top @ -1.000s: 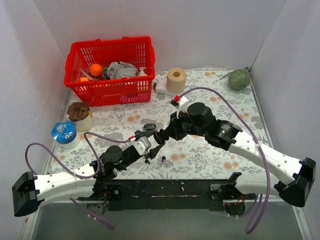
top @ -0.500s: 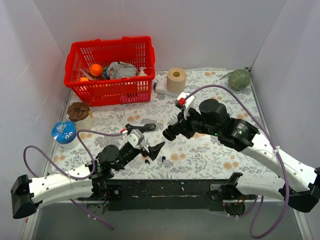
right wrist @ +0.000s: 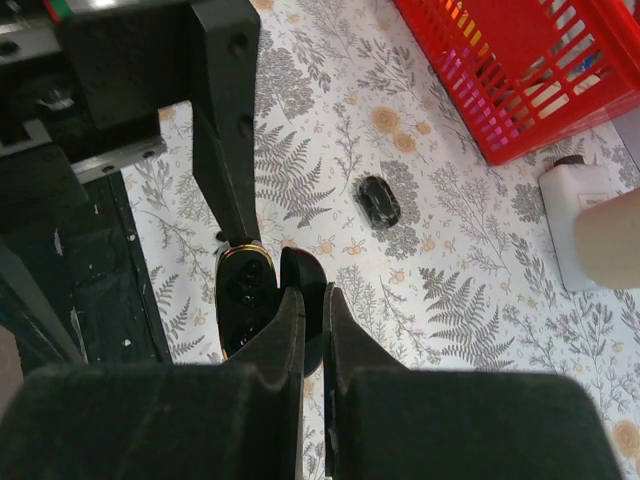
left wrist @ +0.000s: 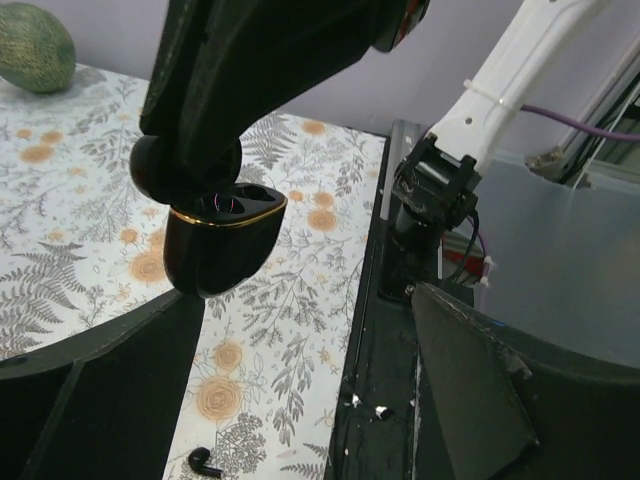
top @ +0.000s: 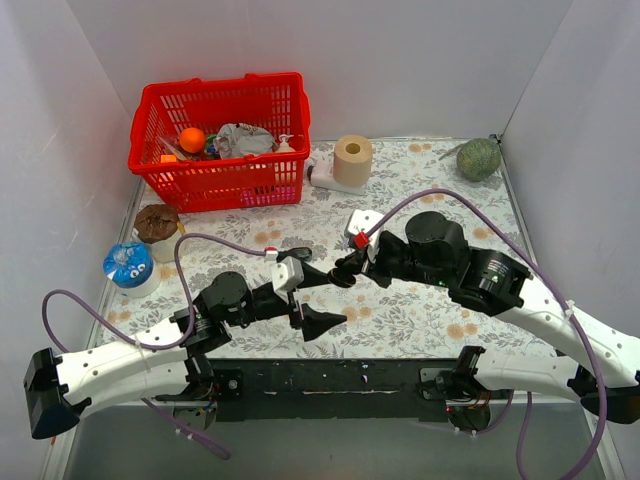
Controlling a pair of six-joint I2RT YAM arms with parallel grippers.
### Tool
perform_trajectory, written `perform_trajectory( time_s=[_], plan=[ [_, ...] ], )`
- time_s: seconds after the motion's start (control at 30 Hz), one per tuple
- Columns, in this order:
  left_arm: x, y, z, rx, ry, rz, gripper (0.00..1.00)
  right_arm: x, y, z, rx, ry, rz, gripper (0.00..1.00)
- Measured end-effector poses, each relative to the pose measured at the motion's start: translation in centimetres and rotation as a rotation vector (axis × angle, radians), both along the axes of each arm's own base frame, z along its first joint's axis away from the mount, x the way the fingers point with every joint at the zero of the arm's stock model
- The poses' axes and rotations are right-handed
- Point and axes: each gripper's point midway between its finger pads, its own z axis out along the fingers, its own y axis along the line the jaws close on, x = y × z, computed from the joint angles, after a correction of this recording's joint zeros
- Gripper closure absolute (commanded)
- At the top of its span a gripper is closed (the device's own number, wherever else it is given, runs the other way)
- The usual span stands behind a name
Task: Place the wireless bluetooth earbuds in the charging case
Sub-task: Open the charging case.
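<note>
The right gripper (right wrist: pixel 308 300) has its fingers drawn nearly together, pinching the raised lid of the open charging case (left wrist: pixel 222 245), a black shell with a gold rim. It holds the case clear of the flowered table cloth (top: pixel 420 310), near the middle of the table. Whether the case's wells are filled cannot be told. The left gripper (top: pixel 322 298) sits just left and nearer, its jaws spread wide and holding nothing, and the case hangs just ahead of the gap between them. One wireless bluetooth earbud (left wrist: pixel 205 462), with a short stem, lies on the cloth by the near edge, below the left gripper. A second small black case (right wrist: pixel 378 200) rests closed on the cloth farther back, toward the red basket (top: pixel 215 185).
</note>
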Motion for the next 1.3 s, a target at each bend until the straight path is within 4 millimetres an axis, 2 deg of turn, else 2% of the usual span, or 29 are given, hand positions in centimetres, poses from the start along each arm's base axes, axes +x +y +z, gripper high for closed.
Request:
perform_trajectory(
  time_s=[0.03,0.13,0.27,0.47,0.7,0.77,1.03,1.1,1.17,1.2,1.27,1.3],
  plan=[
    [0.0,-0.2,-0.4,0.014,0.006,-0.011,0.24,-0.1,0.2,0.0,-0.006,0.004,0.012,0.99],
    [-0.1,-0.6,-1.4,0.047,0.014,-0.04,0.33,-0.5,1.0,0.0,-0.013,0.016,0.046,0.99],
    [-0.1,-1.0,-2.0,0.066,0.0,-0.058,0.35,-1.1,1.2,-0.3,-0.022,0.034,0.075,0.99],
    [0.2,-0.9,-1.1,0.036,-0.035,-0.044,0.4,-1.5,1.3,-0.4,-0.02,0.047,0.096,0.99],
    [0.5,-0.9,-0.3,0.013,-0.071,-0.033,0.53,-1.7,1.5,-0.4,-0.016,0.056,0.105,0.99],
    [0.5,-0.9,-0.1,0.008,-0.078,-0.032,0.6,-1.9,1.6,-0.5,-0.017,0.063,0.113,0.99],
    [0.7,-0.9,-0.3,0.015,-0.082,-0.029,0.63,-2.1,1.8,-0.8,-0.019,0.08,0.119,0.99],
    [0.7,-1.0,-0.3,0.016,-0.082,-0.029,0.7,-2.2,1.9,-0.8,-0.018,0.081,0.12,0.99],
    [0.7,-1.0,-0.4,0.017,-0.082,-0.03,0.84,-2.2,1.9,-0.7,-0.018,0.08,0.122,0.99],
    [0.7,-1.0,-0.4,0.017,-0.083,-0.03,1.0,-2.3,1.9,-0.7,-0.018,0.079,0.123,0.99],
    [0.7,-0.9,-0.4,0.018,-0.081,-0.03,1.0,-2.3,1.9,-0.7,-0.018,0.08,0.123,0.99],
    [0.7,-0.9,-0.4,0.018,-0.08,-0.03,1.0,-2.3,1.9,-0.7,-0.018,0.08,0.123,0.94]
  ],
)
